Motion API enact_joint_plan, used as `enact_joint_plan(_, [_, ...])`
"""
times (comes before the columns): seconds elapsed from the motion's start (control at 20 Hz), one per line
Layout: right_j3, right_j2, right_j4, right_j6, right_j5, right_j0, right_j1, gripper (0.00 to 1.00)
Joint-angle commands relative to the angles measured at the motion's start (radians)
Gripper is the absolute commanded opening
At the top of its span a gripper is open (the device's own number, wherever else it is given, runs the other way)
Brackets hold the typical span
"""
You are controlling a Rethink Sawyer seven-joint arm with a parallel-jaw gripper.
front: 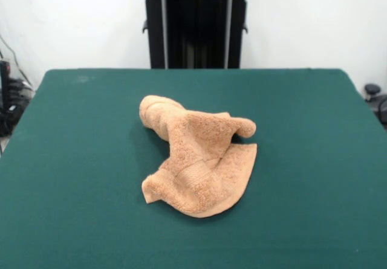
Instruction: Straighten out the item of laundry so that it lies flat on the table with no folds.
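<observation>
A small orange-tan terry towel (196, 157) lies crumpled near the middle of the dark green table (72, 160). It is bunched into a raised lump with several folds. A rolled part rises at its far left, and a curled corner sticks out at the right. A flat woven band shows near its front left edge, where a corner is turned up. The gripper does not show in the front view.
The robot's black pedestal (196, 30) stands at the table's far side, top centre. Cables and dark equipment (9, 100) sit off the table's left edge. A dark object (375, 100) sits off the right edge.
</observation>
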Motion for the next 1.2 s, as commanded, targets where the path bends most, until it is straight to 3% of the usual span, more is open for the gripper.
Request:
enact_joint_plan(0.05, [0.117, 0.063, 0.001, -0.136, 0.053, 0.028, 0.036, 1.0])
enact_joint_plan(0.35, [0.156, 0.029, 0.012, -0.11, 0.048, 0.039, -0.012, 1.0])
enact_joint_plan(0.95, [0.123, 0.08, 0.025, -0.118, -0.005, 0.055, 0.072, 1.0])
enact_joint_plan(1.2, [0.137, 0.051, 0.014, -0.07, 0.01, 0.067, 0.046, 1.0])
